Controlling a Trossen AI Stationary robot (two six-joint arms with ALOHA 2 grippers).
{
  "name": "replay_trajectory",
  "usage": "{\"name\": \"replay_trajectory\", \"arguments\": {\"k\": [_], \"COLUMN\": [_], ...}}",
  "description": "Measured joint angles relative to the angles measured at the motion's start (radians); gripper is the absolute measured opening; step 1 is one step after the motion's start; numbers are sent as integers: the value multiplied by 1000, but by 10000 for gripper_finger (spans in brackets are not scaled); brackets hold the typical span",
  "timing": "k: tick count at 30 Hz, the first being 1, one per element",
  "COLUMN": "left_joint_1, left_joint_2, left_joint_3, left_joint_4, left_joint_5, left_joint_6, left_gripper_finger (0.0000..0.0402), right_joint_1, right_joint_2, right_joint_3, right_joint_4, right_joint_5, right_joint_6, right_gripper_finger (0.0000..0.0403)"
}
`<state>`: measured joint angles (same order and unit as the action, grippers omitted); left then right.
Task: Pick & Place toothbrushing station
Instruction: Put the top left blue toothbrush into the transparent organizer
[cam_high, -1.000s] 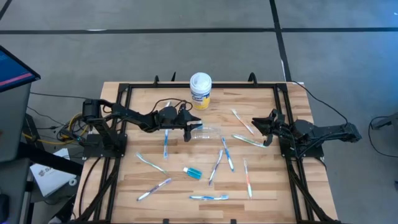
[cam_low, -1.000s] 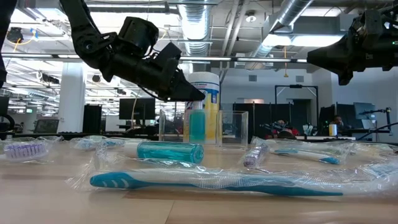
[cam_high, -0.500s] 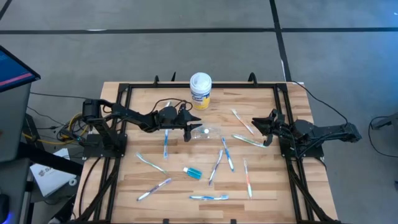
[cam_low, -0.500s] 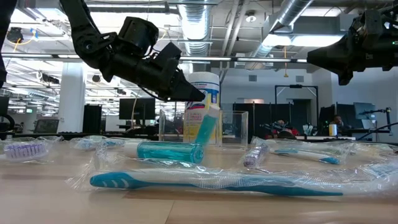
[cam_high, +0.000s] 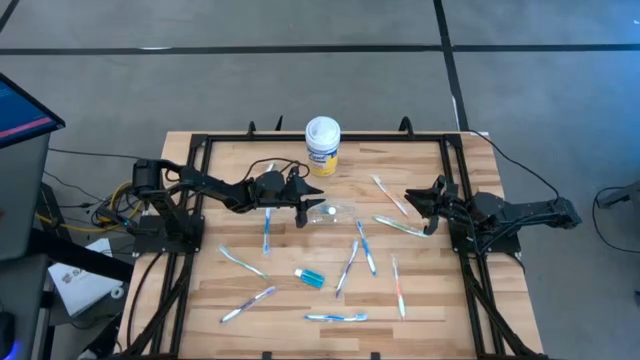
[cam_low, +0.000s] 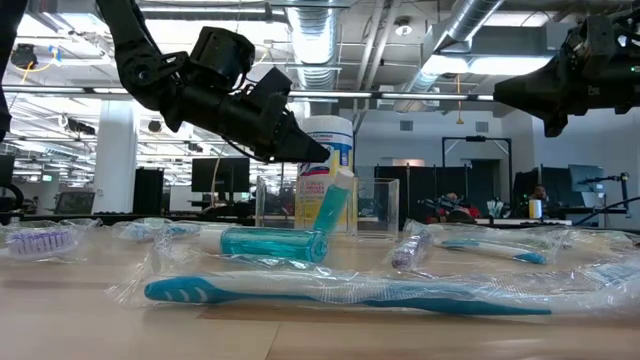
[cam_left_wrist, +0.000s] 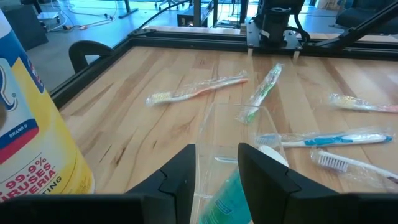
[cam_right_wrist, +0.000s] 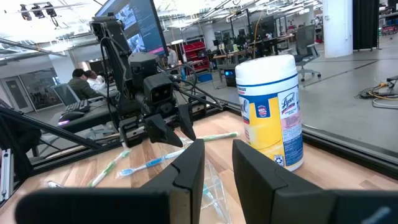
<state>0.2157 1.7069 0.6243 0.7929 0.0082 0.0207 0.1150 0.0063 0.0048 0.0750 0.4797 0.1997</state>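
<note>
A see-through cup (cam_high: 338, 212) stands on the table's middle, just in front of the yellow canister. A teal tube (cam_low: 330, 205) leans inside it, its lower end on the cup's floor and its white end (cam_left_wrist: 270, 155) tipped toward the table's right. My left gripper (cam_high: 305, 212) hangs open just above the cup's left side, its fingertips (cam_low: 322, 155) right over the tube. A second teal tube (cam_high: 310, 277) and several wrapped toothbrushes, such as (cam_high: 366, 248), lie flat on the wood. My right gripper (cam_high: 418, 200) waits open at the right edge.
The yellow canister with a white lid (cam_high: 322, 146) stands at the far middle, close behind the cup. A black frame (cam_high: 200, 150) runs round the table. Toothbrushes lie scattered over the near half, such as (cam_high: 248, 303), and near the right arm, such as (cam_high: 403, 227).
The teal tube in the cup has tipped from upright to leaning toward the table's right. Its top has swung over while its lower end has stayed where it was.
</note>
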Motion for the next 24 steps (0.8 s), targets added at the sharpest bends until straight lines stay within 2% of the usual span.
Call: {"name": "replay_trajectory", "arguments": {"k": [3,8,14,18,24], "left_joint_1": [-1,-2,-7,-16,-42], "left_joint_2": [0,-18,-61,-114,-233], "left_joint_3": [0,-1,-5,-5,-5], "left_joint_4": [-3,-5,-31,-159,-370], "left_joint_5": [6,94,98,98,95], "left_joint_6": [-2,-3,-8,-48,-26], "left_gripper_finger": [113,113,113,113,113], "right_joint_1": [0,0,0,0,0], "right_joint_2": [0,0,0,0,0], "right_joint_3": [0,0,0,0,0], "right_joint_4": [0,0,0,0,-1], "right_joint_5": [0,0,0,-3,-3], "right_joint_6": [0,0,0,1,1], "right_gripper_finger": [75,75,75,75,75]}}
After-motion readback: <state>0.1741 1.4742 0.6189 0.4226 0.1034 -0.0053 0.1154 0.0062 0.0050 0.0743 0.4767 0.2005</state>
